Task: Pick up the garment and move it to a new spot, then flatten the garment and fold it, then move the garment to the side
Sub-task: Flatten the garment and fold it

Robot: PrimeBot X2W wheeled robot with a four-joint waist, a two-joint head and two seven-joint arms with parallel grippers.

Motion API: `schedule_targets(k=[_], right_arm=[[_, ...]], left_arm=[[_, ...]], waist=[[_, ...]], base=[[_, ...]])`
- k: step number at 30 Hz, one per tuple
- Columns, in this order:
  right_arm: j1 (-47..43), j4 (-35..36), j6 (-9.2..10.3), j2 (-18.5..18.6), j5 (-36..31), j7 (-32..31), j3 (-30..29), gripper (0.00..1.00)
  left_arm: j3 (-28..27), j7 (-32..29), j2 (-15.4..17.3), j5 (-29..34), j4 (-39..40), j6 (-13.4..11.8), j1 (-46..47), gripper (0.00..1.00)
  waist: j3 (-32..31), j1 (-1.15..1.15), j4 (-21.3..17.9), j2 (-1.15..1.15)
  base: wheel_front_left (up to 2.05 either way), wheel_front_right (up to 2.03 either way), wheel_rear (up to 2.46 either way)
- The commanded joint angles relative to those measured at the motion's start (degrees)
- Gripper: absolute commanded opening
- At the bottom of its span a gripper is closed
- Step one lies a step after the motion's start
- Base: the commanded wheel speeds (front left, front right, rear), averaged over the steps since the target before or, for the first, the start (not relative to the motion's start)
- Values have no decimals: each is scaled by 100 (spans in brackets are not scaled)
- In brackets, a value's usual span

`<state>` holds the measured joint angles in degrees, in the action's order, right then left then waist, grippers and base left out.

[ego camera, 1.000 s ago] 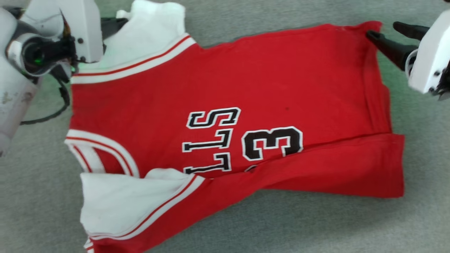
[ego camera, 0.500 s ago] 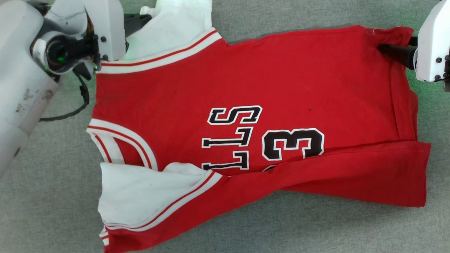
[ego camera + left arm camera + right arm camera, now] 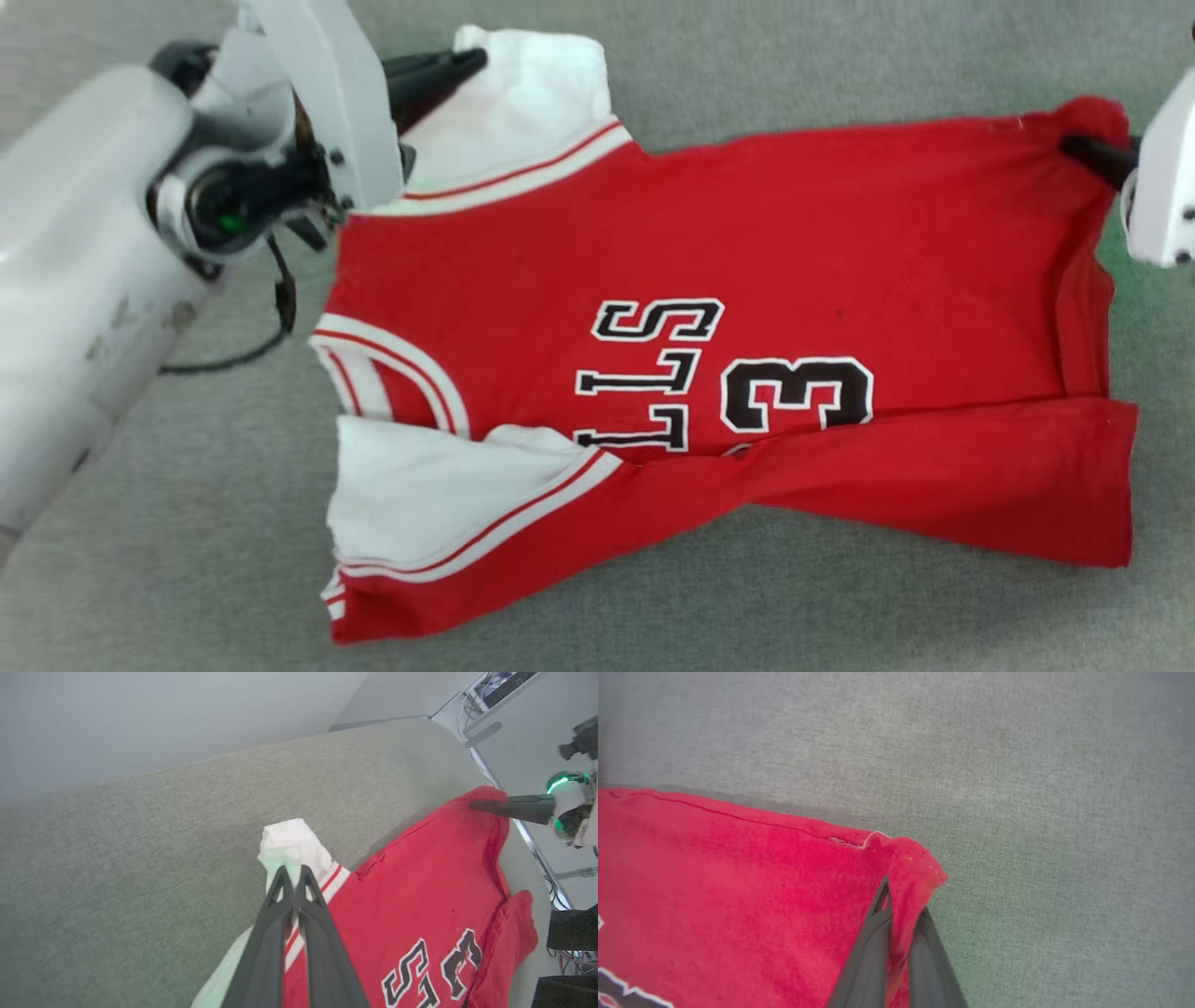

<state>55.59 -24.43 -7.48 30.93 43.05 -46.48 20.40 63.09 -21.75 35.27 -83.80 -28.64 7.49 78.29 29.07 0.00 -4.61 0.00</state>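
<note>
Garment (image 3: 747,280): red jersey w/ white sleeves, lying spread on grey fabric surface (image 3: 840,616).
Left gripper (image 3: 467,63): fingers together, pinching far-left white sleeve.
Right gripper (image 3: 1074,147): clamping far-right hem corner.

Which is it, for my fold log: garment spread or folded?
Mostly spread: the garment lies open on the grey surface, only its near edge folded over the lettering.

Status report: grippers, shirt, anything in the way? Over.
Left gripper shut on shirt, white sleeve. Right gripper shut on red hem corner. Shirt spread on grey surface, near edge folded over. Nothing in the way.
</note>
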Motion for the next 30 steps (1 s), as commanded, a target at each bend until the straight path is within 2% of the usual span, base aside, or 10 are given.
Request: schedule_targets(k=[1, 4, 10, 16, 24, 30], right_arm=[[-188, 100, -1, 117, 121, 75, 27, 0], [-562, 404, -1, 374, 268, 163, 92, 0], [-1523, 1261, -1, 868, 554, 166, 18, 0], [-2575, 2132, -1, 1267, 745, -42, -408, 0], [-4025, 3043, -1, 1320, 677, -398, -1294, 0], [-4789, 3394, -1, 1074, 515, -588, -1816, 0]], left_arm=[[8, 139, 85, -61, 212, -6, -163, 0], [55, 462, 312, -94, 809, -6, -416, 0], [223, 1082, 1017, -99, 2112, -6, -1049, 0], [418, 1736, 1698, 10, 3157, -6, -1679, 0], [668, 2631, 2293, 108, 3885, -6, -2539, 0], [816, 3063, 2322, 134, 3916, -6, -3074, 0]], waist=[[-424, 0, 316, 0], [-669, 0, 481, 0], [-1008, 0, 730, 0], [-1147, 0, 891, 0], [-1235, 0, 982, 0], [-1201, 0, 1014, 0]], base=[[0, 0, 0], [0, 0, 0], [0, 0, 0], [0, 0, 0], [0, 0, 0], [0, 0, 0]])
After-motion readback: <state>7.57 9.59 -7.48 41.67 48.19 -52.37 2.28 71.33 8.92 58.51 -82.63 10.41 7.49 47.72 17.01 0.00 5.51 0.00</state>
